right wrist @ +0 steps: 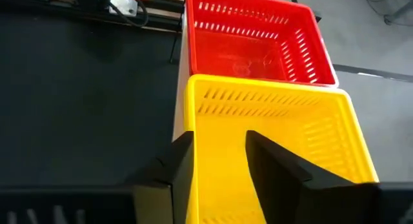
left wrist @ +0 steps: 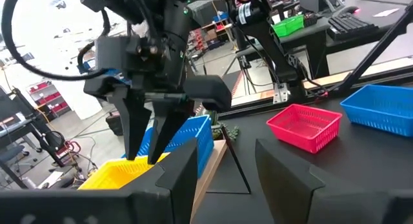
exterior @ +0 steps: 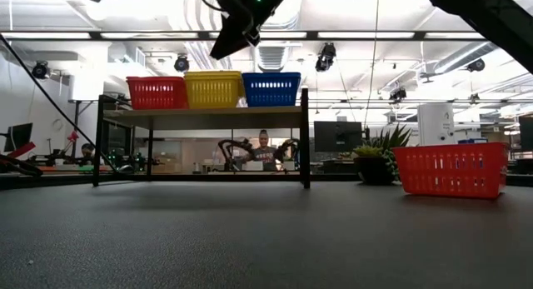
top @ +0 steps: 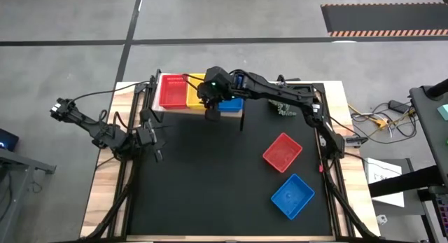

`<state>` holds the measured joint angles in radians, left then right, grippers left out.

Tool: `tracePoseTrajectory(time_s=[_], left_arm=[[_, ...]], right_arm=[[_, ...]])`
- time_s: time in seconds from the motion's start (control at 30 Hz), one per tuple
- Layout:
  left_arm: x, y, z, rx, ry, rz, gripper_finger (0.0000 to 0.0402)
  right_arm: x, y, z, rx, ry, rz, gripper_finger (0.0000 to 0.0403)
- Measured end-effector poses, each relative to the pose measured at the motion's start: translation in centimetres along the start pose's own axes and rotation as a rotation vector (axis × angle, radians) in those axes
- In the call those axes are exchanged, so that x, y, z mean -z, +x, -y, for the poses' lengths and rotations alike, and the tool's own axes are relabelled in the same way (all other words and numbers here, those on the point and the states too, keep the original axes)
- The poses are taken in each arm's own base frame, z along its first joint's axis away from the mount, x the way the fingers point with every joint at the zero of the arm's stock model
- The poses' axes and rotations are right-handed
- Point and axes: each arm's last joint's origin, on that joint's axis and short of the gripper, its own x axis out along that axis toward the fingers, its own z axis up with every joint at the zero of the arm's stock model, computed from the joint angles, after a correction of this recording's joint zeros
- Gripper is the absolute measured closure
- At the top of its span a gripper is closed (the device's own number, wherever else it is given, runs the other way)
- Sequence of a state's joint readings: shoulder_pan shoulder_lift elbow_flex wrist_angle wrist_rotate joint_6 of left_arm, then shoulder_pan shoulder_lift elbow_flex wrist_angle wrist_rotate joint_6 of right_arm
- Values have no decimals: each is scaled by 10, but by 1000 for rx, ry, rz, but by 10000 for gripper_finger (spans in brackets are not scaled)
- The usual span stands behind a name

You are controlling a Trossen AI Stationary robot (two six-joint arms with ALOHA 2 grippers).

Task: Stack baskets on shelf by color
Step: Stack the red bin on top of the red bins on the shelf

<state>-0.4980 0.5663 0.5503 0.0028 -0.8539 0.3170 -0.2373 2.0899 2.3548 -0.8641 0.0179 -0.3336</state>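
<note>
Three baskets stand side by side on the pale-wood shelf (exterior: 200,117): red (exterior: 156,92), yellow (exterior: 213,89) and blue (exterior: 271,88). My right gripper (right wrist: 219,162) hangs open just above the yellow basket (right wrist: 271,121), over its near rim, and touches nothing. In the low view it (exterior: 226,41) shows clear of the basket tops. A second red basket (top: 282,152) and a second blue basket (top: 292,195) rest on their bottoms on the black tabletop, right of the middle. My left gripper (left wrist: 222,175) waits open at the table's left side (top: 157,143), pointing right across the table.
A small green potted plant (top: 283,108) stands right of the shelf, near the table's far edge. The right arm (top: 280,92) stretches across the far side over the shelf. Bare black tabletop (top: 210,180) lies between the shelf and the near edge. People show in the room beyond.
</note>
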Motion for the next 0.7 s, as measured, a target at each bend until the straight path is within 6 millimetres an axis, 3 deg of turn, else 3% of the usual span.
tracePoseTrajectory(time_s=[0.17, 0.33, 0.47, 0.7], left_arm=[[-2, 3, 3, -3, -15, 12, 263], [2, 11, 14, 10, 10, -29, 263], [1, 20, 24, 11, 14, -32, 263], [-3, 34, 41, 17, -72, 9, 263]], right_arm=[[0, -15, -6, -26, -9, -41, 258], [5, -41, -23, -235, 11, -114, 273], [7, -50, -48, -396, -17, -170, 291], [7, -55, -99, -513, -156, -247, 320]])
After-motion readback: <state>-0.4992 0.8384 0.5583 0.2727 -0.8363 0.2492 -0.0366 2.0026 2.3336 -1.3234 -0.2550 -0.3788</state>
